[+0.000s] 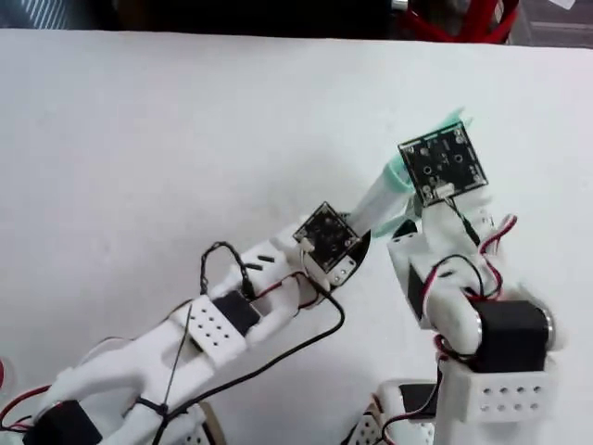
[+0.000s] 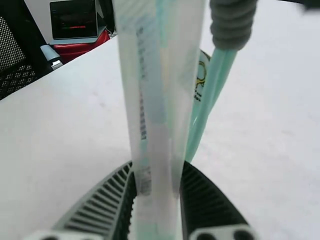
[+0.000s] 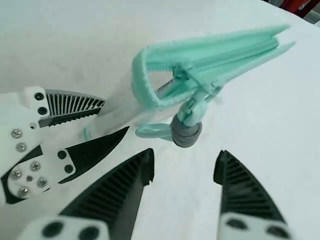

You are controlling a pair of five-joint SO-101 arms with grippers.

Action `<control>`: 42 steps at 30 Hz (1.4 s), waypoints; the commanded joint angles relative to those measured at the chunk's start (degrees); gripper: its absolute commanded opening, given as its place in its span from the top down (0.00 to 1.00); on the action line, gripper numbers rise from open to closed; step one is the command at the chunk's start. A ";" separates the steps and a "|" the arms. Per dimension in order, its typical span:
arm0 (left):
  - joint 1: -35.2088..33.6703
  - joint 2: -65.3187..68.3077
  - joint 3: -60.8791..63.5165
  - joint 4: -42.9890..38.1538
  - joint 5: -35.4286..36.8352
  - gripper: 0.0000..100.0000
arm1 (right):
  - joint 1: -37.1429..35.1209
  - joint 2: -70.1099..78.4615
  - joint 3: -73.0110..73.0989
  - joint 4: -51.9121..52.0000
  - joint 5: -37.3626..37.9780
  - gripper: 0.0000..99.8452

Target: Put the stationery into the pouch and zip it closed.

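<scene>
Presently found left claw [image 2: 159,170] clamped shut across both faces of the clear end of the pouch [image 2: 155,100]. Noted pouch stretching away from that grip over the white tabletop [image 1: 139,139]; could not tell whether resting there or lifted. Found mint zipper band [image 3: 150,75] gaping at the end beside the grey pull [image 3: 186,132]. Recorded right claw [image 3: 185,157] spread wide, just short of that pull, touching nothing. Observed both claws close together, right of the tabletop's middle, from the high view.
</scene>
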 commanded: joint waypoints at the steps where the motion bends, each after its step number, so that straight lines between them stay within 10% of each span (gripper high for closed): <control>1: 0.48 0.04 -3.43 -1.14 -0.62 0.98 | 0.04 -1.01 6.15 -7.08 0.70 0.80; 12: 0.57 0.04 -3.16 -0.79 -0.62 0.98 | 1.45 -0.92 11.43 -20.79 3.52 0.80; 18: 0.57 0.31 -3.34 -0.79 -0.62 0.98 | -2.51 -1.45 15.30 -22.46 13.01 0.98; 42: 0.48 0.48 -3.43 -0.97 -0.62 0.98 | -28.97 -18.33 5.10 3.30 15.82 0.98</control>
